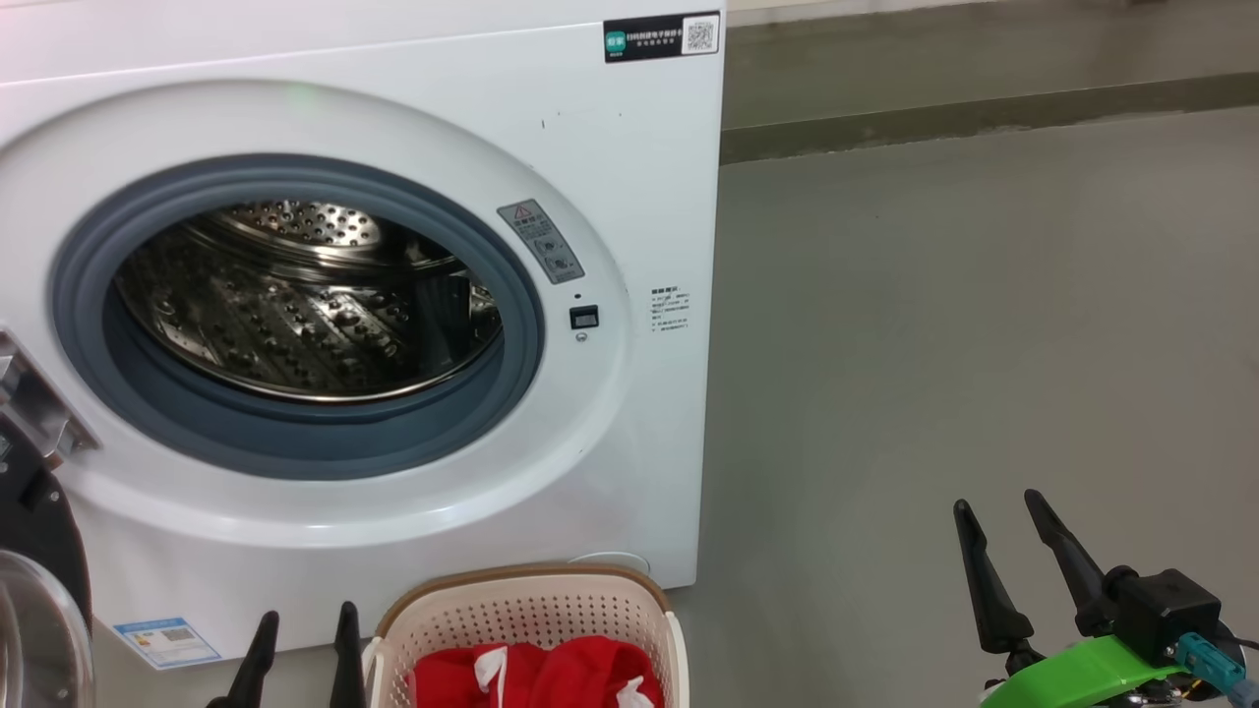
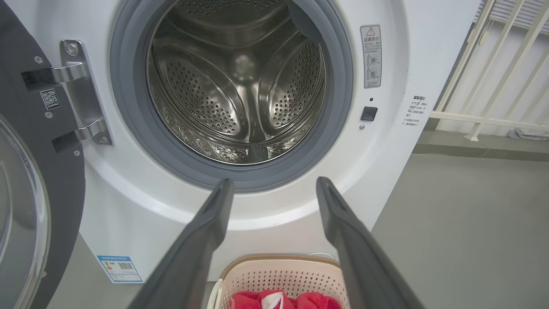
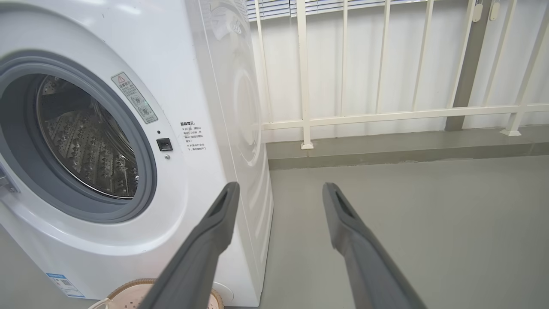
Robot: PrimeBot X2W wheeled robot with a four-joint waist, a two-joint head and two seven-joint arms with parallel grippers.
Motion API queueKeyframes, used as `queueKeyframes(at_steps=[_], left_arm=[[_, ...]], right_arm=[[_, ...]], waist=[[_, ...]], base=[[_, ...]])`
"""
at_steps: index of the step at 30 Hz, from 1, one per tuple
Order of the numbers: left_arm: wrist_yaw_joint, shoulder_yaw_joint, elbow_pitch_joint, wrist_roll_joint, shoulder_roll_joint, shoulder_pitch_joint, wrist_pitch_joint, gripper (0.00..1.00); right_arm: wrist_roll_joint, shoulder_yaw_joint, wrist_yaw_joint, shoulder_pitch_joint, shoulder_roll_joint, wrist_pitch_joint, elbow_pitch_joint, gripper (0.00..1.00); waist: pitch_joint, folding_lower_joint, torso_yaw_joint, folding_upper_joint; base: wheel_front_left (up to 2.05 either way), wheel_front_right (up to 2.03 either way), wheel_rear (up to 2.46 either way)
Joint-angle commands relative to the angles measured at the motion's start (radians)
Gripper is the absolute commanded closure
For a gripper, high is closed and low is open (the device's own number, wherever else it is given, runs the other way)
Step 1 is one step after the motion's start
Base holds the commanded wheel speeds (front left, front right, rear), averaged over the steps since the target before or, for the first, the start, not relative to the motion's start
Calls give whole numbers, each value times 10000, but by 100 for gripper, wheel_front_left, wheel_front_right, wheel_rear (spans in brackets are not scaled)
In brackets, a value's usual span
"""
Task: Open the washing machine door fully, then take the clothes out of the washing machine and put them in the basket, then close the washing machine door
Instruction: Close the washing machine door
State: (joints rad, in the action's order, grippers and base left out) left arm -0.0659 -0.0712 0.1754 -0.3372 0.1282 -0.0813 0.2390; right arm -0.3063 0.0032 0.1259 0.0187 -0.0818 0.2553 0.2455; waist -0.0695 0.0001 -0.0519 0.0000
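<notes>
Left tool (image 1: 307, 617) and right tool (image 1: 997, 501) level, agape.

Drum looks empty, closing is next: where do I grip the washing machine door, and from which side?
Probably the black rim of the washing machine door, not the bulging glass, which offers no edge. It swings on the hinge at the opening's left, so reach with the open left gripper around its free side and draw it rightward.
</notes>
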Motion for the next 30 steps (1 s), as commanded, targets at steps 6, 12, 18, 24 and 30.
queueKeyframes(at_steps=[6, 12, 18, 24, 30], left_arm=[[-162, 273, -372, -33, 136, 174, -27, 0], [-94, 221, -493, -155, 98, 176, -5, 0], [-58, 111, -619, -112, 143, 147, -4, 0], [-215, 54, -653, -37, 160, 119, -63, 0], [-308, -3, -710, -16, 163, 117, -80, 0]], right_arm=[[6, 179, 48, -183, -98, 65, -203, 0], [9, 189, 48, -189, -90, 65, -194, 0], [-15, 169, 48, -209, -127, 65, -166, 0], [-23, 180, 48, -247, -127, 65, -162, 0], [-29, 183, 48, -244, -129, 65, -144, 0]], waist=[[-13, -1, 9, 0], [21, -1, 25, 0], [62, -1, 44, 0], [117, -1, 33, 0], [157, -1, 70, 0]], base=[[-136, 136, 0], [-205, 205, 0], [-149, 149, 0], [-67, 67, 0], [-4, 4, 0]])
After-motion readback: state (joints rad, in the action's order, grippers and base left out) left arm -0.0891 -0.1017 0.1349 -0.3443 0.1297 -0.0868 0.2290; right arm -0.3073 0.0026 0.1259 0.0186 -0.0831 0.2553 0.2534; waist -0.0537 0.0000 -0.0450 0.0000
